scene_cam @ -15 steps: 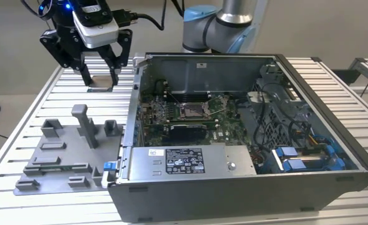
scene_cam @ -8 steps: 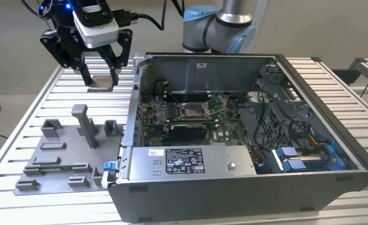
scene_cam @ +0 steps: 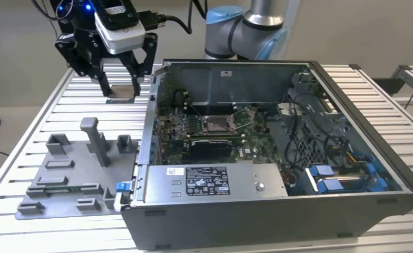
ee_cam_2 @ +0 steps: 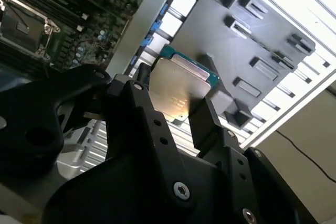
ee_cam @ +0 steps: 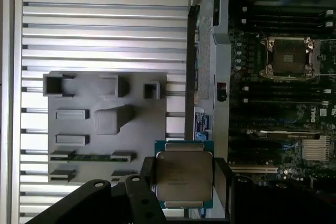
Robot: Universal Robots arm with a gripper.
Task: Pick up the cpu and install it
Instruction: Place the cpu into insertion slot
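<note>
Count: one cpu (scene_cam: pixel 122 93), one tray (scene_cam: pixel 59 182), one open case (scene_cam: pixel 263 221), one socket (scene_cam: pixel 217 124), and my one gripper (scene_cam: pixel 122 88) with two fingers.
Fingers: closed in to the cpu's width and no further. One pad (ee_cam: pixel 221 182) on each of two opposite edges, chip pinched flat between them.
Cpu: in my grip, up in the air over the tabletop, outside the case on the exterior view's left, well apart from the socket.
Tray: flat towards the tabletop's near edge, just beside the case wall.
Exterior view: gives the whole case and my arm (scene_cam: pixel 252 26) behind it.
First wrist view: cpu's (ee_cam: pixel 184 174) silvery top square-on, tray (ee_cam: pixel 142 124) and socket (ee_cam: pixel 287 56) to either side.
Second wrist view: cpu (ee_cam_2: pixel 178 90) tilted, green rim showing, finger (ee_cam_2: pixel 207 124) against its edge.
</note>
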